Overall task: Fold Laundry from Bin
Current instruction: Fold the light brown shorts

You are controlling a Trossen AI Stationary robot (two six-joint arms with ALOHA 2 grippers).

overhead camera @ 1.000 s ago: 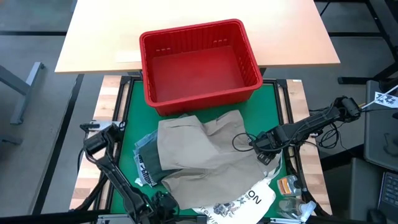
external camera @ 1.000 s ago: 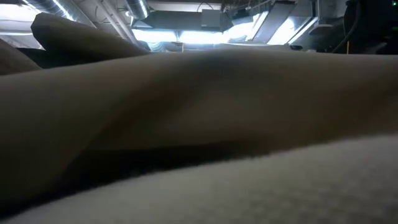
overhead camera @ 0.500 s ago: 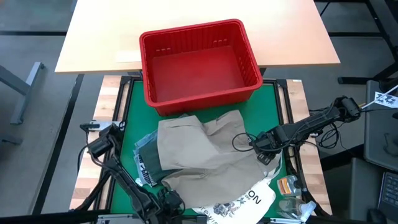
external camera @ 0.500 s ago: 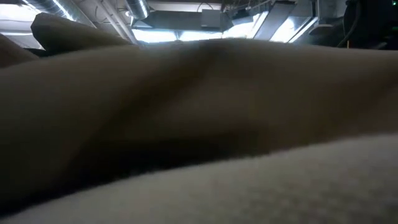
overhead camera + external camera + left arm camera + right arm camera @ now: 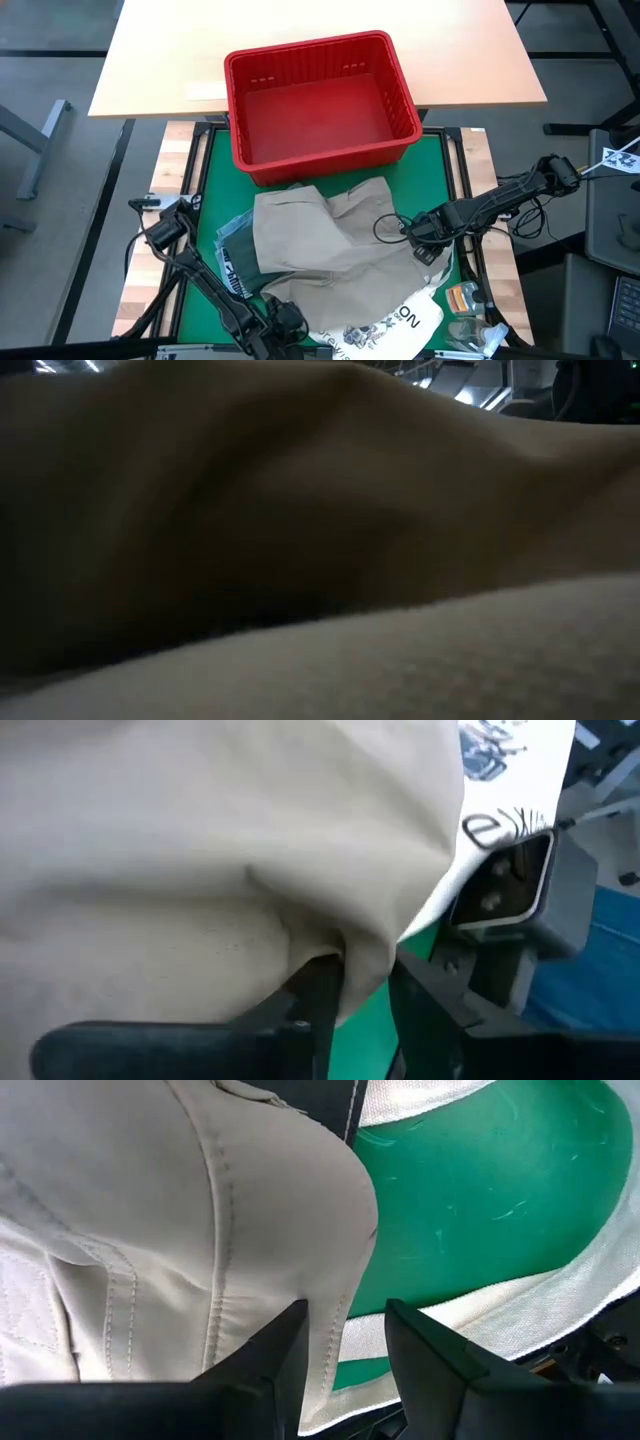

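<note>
At the table's near edge, the left end effector (image 5: 285,318) pinches the near hem of the khaki garment (image 5: 330,250). The right end effector (image 5: 428,238) is at that garment's right edge, fingers (image 5: 290,1342) partly open. Farther back, the red bin (image 5: 320,105) sits at the far edge.

White printed tote bag (image 5: 395,322) on green mat (image 5: 440,170); light wooden table (image 5: 170,50) behind.
</note>
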